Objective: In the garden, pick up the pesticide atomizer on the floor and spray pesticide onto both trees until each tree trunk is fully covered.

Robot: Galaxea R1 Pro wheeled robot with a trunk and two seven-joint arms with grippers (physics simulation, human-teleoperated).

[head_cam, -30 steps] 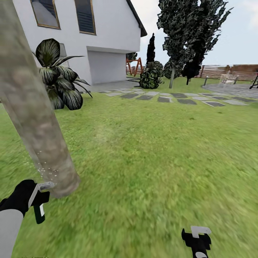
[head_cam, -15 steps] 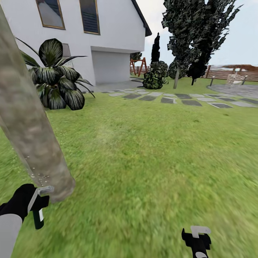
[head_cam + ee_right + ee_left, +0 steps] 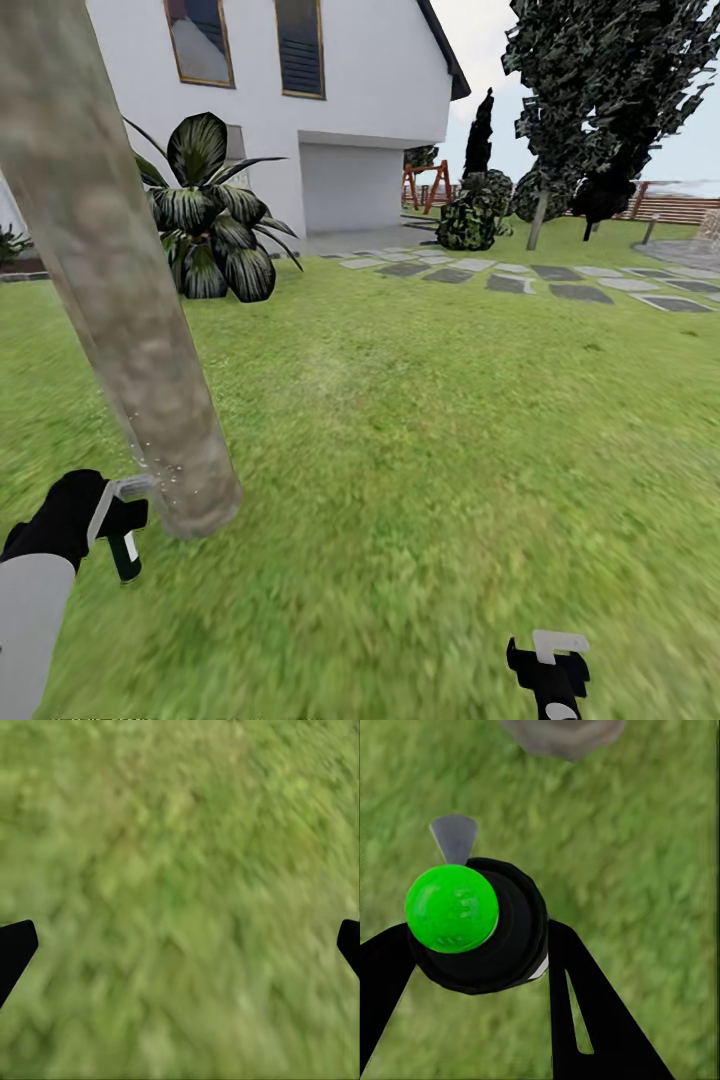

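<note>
The pesticide atomizer [image 3: 480, 926], judged light and rigid, is clamped round its body by the left gripper [image 3: 100, 510] near the tree trunk [image 3: 120, 290]; right gripper [image 3: 548, 668] jaws are spread, empty

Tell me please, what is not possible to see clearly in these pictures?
- Tree trunk: crown cut off by the head view's top edge.
- Pesticide atomizer: body hidden under its green cap in the left wrist view.
- Right gripper: partly cut by the bottom edge.

black pesticide atomizer [image 3: 502, 937], green-capped, sits clamped in the left pincer [image 3: 480, 967] above grass [image 3: 645, 855].
</note>
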